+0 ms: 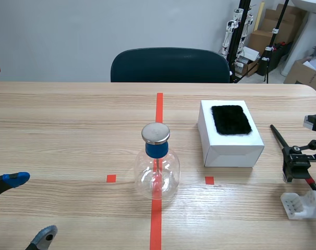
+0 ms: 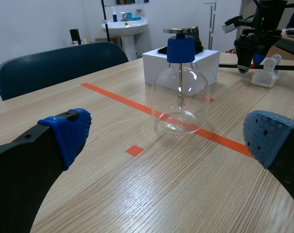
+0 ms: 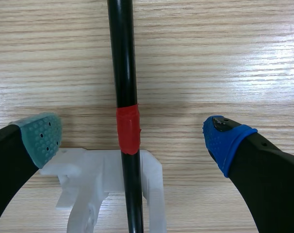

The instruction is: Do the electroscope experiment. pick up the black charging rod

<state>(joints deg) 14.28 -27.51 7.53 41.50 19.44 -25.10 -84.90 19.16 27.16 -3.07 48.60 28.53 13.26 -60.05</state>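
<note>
Your left end effector (image 1: 32, 207) sits spread and empty at the near left of the worktop (image 1: 69, 120). Past the flask (image 1: 157, 172) and the box (image 1: 228, 151), the rod (image 3: 122, 58) lies at the far right, resting on a white stand (image 3: 89, 179). It is thin and glossy black, with a red tape band (image 3: 127, 128). Your right end effector (image 3: 132, 140) hangs spread over it, one finger on each side, not touching. Expect it to be light, stiff and slick. Pinch it squarely at the tape, just clear of the stand.
</note>
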